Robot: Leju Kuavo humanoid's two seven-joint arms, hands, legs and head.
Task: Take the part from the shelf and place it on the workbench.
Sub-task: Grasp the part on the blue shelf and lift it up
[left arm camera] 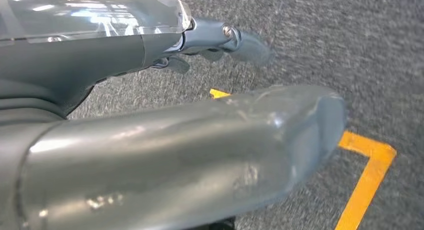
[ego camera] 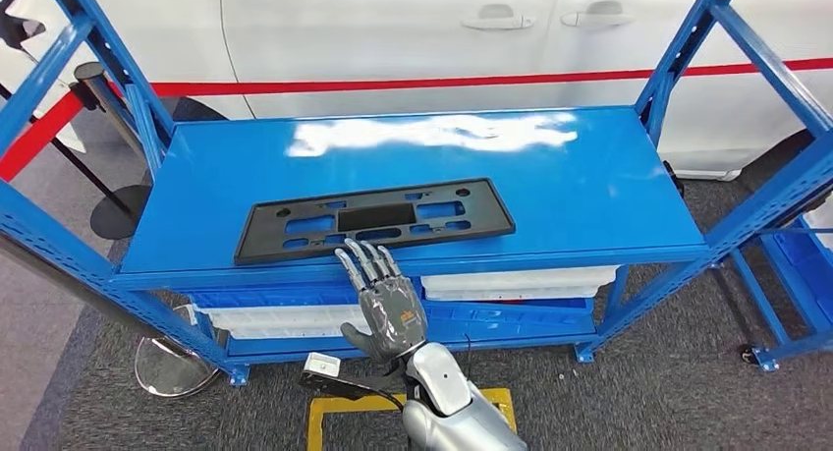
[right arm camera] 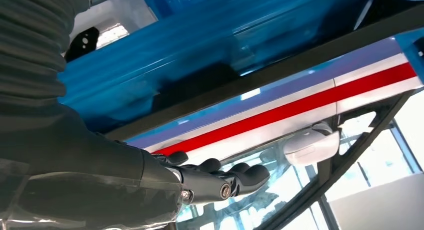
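Head view: right hand [ego camera: 385, 304], fingers spread and holding nothing, raised with its back to the camera just short of the shelf [ego camera: 609, 191] front edge, apparently to slide under the part [ego camera: 375, 219]; part lay flat near that edge, within reach; left hand [left arm camera: 220, 39] hung over carpet, its state indistinct.

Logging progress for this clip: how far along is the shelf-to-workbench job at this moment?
Early stage. Done: the robot faces the blue shelf, with the right hand raised at its front edge. In hand: that hand's spread fingers reach toward the near edge of the black part, which lies flat on the shelf, not gripped. The left hand hangs over the carpet. Left: grasp, lift, carry and place; no workbench is visible.
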